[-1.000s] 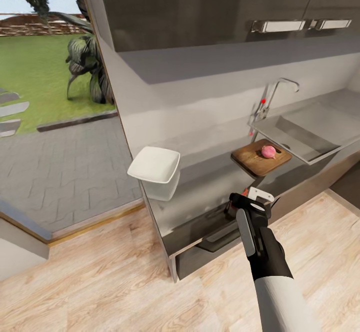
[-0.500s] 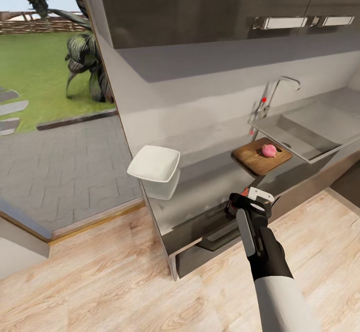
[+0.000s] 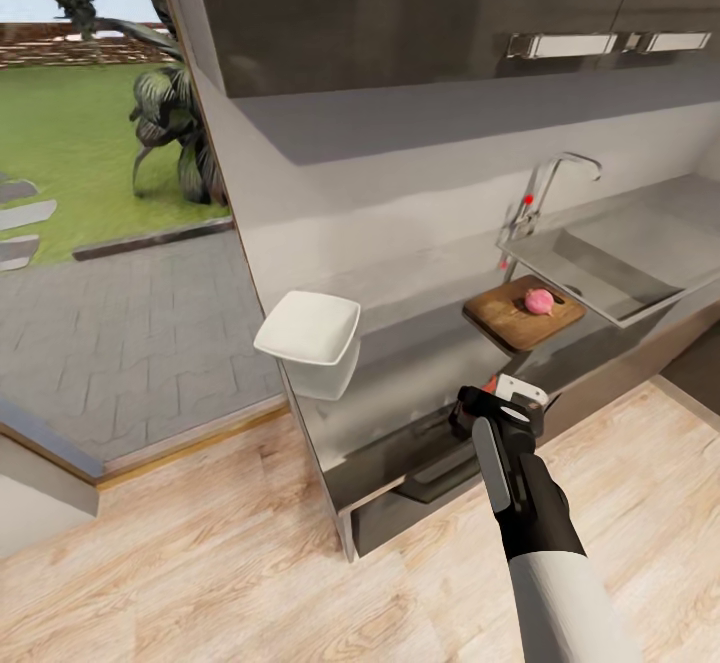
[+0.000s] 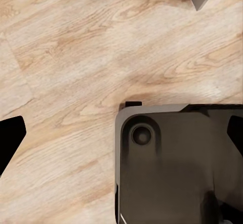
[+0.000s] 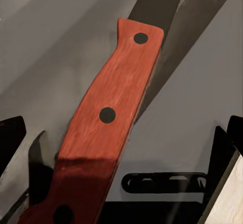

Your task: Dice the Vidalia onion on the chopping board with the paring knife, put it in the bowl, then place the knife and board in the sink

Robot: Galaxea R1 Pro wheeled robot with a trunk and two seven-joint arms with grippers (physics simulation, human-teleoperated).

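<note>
Almost nothing is changed since the earlier frames: a very slight shift of the whole head view is noted, so the camera is judged to have moved a touch, while the right arm holds the same pose over the counter edge.

Paring knife [image 5: 114,127]: red handle with dark rivets is seen close up in the right wrist view, lying on the grey countertop [image 3: 420,353], blade end pointing away from the camera. In the head view only a small red bit of it is seen, just beside the right gripper [image 3: 497,395], near the front edge of the countertop. The dark fingertips are seen at both edges of the wrist picture, well apart from the handle, so the right gripper is read as spread and nothing is pinched.

Onion [image 3: 539,300]: pinkish, whole, resting on the chopping board [image 3: 505,318], which lies on the countertop just beside the sink [image 3: 620,263]. So the onion is already out of the sink; dicing is not yet done.

Bowl [image 3: 308,331]: white, sitting at the far left end of the countertop, well apart from the board.

Left gripper: wood floor [image 4: 66,57] and a dark part of the robot's base [image 4: 177,168] are seen below it in the left wrist view; dark tips show at the picture edges, but spread or pressed together cannot be told.

Step in hand, as judged: picking up the knife. The next move calls for the right gripper to be lowered around the handle, with the fingers astride its narrow width, and pressed together before lifting toward the board.
</note>
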